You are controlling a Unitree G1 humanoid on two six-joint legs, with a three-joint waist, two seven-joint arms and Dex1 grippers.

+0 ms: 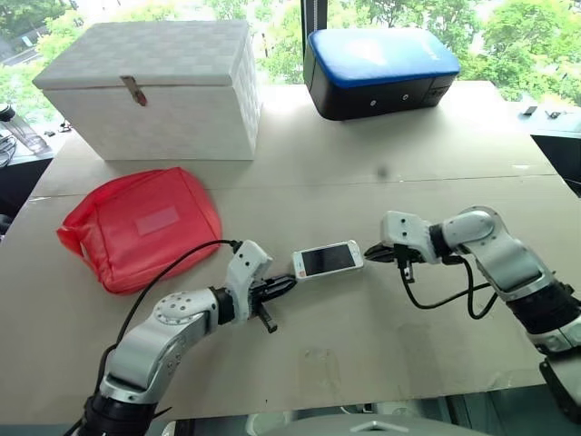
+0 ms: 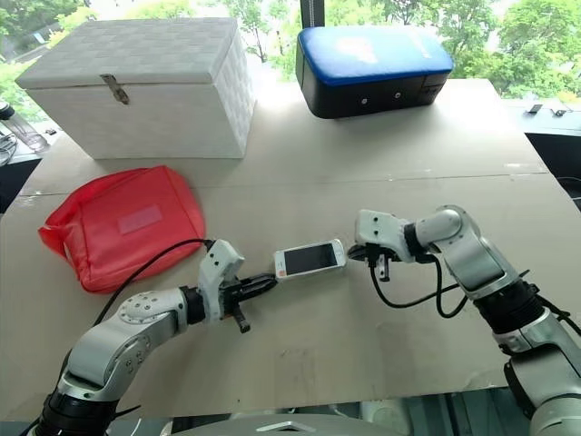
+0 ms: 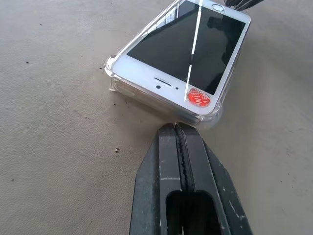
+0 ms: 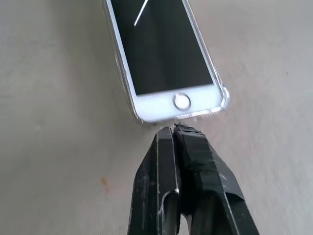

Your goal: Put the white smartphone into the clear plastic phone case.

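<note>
Both pairs of black fingers are pressed fully together and grip nothing: the left gripper tips sit at the earpiece end of the slim white smartphone with black screen, the right gripper tips at its home-button end. Between them, the phone lies inside the thin clear plastic phone case, whose rim wraps its corners, so insertion looks essentially done, perhaps needing a final press.

Glossy glass-fronted white smartphone in clear plastic phone case on matt table.
</note>
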